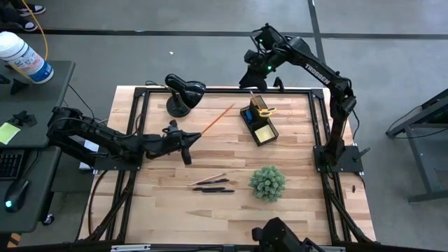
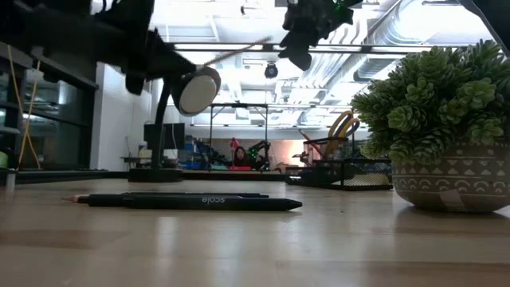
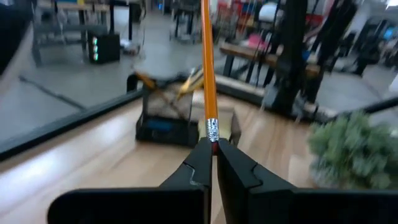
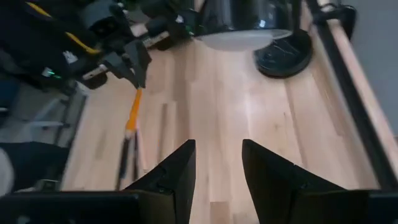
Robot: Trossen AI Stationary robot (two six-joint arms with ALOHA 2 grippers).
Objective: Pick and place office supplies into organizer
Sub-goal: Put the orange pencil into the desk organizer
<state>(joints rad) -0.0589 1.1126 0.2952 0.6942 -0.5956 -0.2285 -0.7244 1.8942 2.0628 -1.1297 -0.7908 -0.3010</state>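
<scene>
Table: I see wooden top, both arms over it. Lamp at far left; plant near right. Organizer far right of centre, holding scissors and sticky-note pad. Right gripper: fingers apart, empty, raised by far edge. Left gripper: clamped on orange pencil, mid-table, tip toward organizer. Pens lie on table near plant.

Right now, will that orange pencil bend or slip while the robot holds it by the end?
The orange pencil looks straight and stiff, so probably no bending. The left gripper pinches only its eraser end, so it might pivot or slip. If dropped on the table, it would likely roll.
</scene>
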